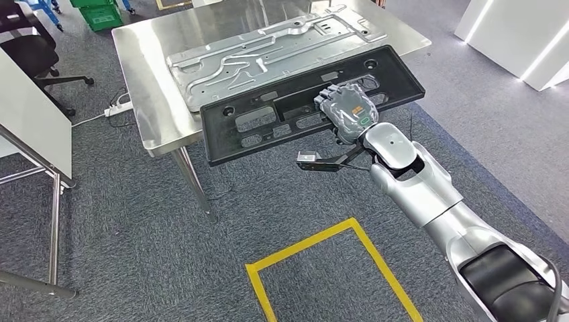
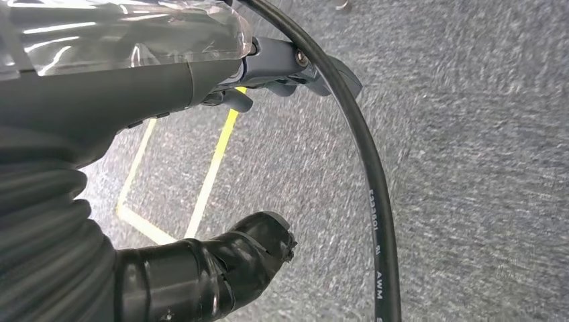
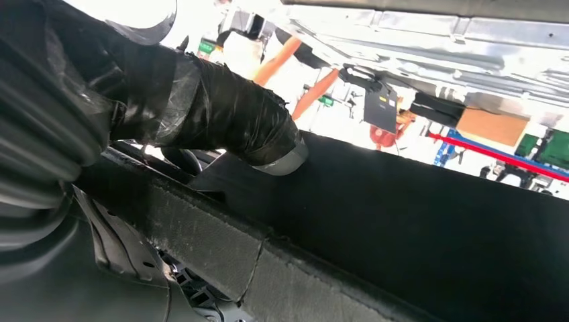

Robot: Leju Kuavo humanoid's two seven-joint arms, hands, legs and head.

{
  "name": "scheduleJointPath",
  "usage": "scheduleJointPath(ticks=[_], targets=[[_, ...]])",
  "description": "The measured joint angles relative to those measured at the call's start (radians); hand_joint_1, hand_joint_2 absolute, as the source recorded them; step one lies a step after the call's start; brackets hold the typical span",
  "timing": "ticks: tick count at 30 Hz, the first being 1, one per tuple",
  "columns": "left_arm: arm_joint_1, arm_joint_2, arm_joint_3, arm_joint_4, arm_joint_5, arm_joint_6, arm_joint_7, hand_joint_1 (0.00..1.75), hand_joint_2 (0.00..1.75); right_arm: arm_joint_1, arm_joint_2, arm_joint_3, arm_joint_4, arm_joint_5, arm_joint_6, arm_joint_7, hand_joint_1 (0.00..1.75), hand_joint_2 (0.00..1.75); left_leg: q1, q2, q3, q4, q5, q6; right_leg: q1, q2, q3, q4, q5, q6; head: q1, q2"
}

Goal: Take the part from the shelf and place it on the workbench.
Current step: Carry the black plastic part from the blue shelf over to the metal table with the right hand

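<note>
The part is a long black plastic panel (image 1: 268, 114) with several cut-outs. My right hand (image 1: 349, 111) grips it near the middle of its long near edge. The panel lies slanted across the near edge of the steel workbench (image 1: 147, 60), its far side over the bench and its near side out over the carpet. Whether it touches the bench I cannot tell. In the right wrist view my taped thumb (image 3: 228, 121) presses on the black panel (image 3: 436, 221). My left hand (image 2: 121, 94) hangs over the carpet, fingers apart and holding nothing.
A silver stamped metal sheet (image 1: 268, 50) lies on the bench just behind the panel. A yellow tape square (image 1: 322, 241) marks the floor in front. A white board on a metal stand (image 1: 33, 114) is at the left, an office chair (image 1: 27, 47) behind it, and a white unit (image 1: 530, 40) at the right.
</note>
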Motion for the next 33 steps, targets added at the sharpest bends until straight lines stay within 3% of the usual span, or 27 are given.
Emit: scheduleJointPath(ticks=[8, 17, 23, 26, 28, 31, 32, 33], targets=[[0.000, 0.000, 0.020, 0.000, 0.013, -0.011, -0.001, 0.00, 1.75, -0.008, 0.000, 0.000, 0.003, 0.006, 0.005, -0.001, 1.75, 1.75, -0.003, 0.000, -0.004, 0.000, 0.003, 0.007, -0.003, 0.000, 0.001, -0.008, 0.007, 0.010, 0.000, 0.000], [0.000, 0.000, 0.024, 0.000, -0.001, -0.009, -0.011, 0.00, 1.75, -0.010, 0.000, 0.000, 0.008, 0.004, 0.016, 0.000, 1.75, 1.75, -0.006, 0.000, -0.005, 0.002, 0.003, 0.013, -0.008, 0.000, 0.001, -0.011, 0.009, 0.013, 0.000, 0.000], [0.000, 0.004, 0.024, 0.000, -0.016, -0.009, -0.012, 0.00, 1.75, -0.011, 0.003, 0.001, 0.009, -0.002, 0.020, 0.001, 1.75, 1.75, -0.012, -0.001, -0.011, 0.009, 0.001, 0.032, -0.019, -0.001, 0.000, -0.015, 0.014, 0.025, 0.000, 0.000], [-0.001, 0.010, 0.024, 0.000, -0.017, -0.009, -0.012, 0.00, 1.75, -0.012, 0.004, 0.002, 0.009, -0.003, 0.020, 0.001, 1.75, 1.75, -0.014, 0.001, 0.002, -0.017, 0.015, 0.053, -0.021, -0.001, 0.009, -0.030, 0.018, 0.037, 0.000, 0.000], [-0.002, 0.010, 0.024, 0.000, -0.017, -0.009, -0.012, 0.00, 1.75, -0.016, 0.004, 0.002, 0.010, -0.004, 0.021, 0.001, 1.75, 1.75, -0.012, 0.004, 0.020, -0.051, 0.032, 0.068, -0.016, -0.002, -0.006, 0.007, -0.012, 0.035, 0.000, 0.000], [-0.003, 0.008, 0.024, 0.000, -0.017, -0.010, -0.012, 0.00, 1.75, -0.021, 0.004, 0.002, 0.014, -0.006, 0.022, 0.001, 1.75, 1.75, -0.014, 0.007, 0.025, -0.057, 0.035, 0.076, -0.008, -0.001, -0.088, 0.180, -0.093, 0.027, 0.001, 0.000], [-0.003, 0.007, 0.024, 0.000, -0.018, -0.010, -0.012, 0.00, 1.75, -0.021, 0.004, 0.002, 0.017, -0.006, 0.023, 0.001, 1.75, 1.75, -0.015, 0.007, 0.023, -0.051, 0.032, 0.076, -0.006, -0.001, -0.104, 0.212, -0.097, 0.027, 0.001, 0.000], [-0.002, 0.005, 0.024, 0.000, -0.019, -0.010, -0.012, 0.00, 1.75, -0.020, 0.004, 0.002, 0.019, -0.006, 0.023, 0.001, 1.75, 1.75, -0.015, 0.007, 0.021, -0.043, 0.026, 0.074, -0.006, -0.001, -0.104, 0.209, -0.082, 0.028, 0.001, 0.000]])
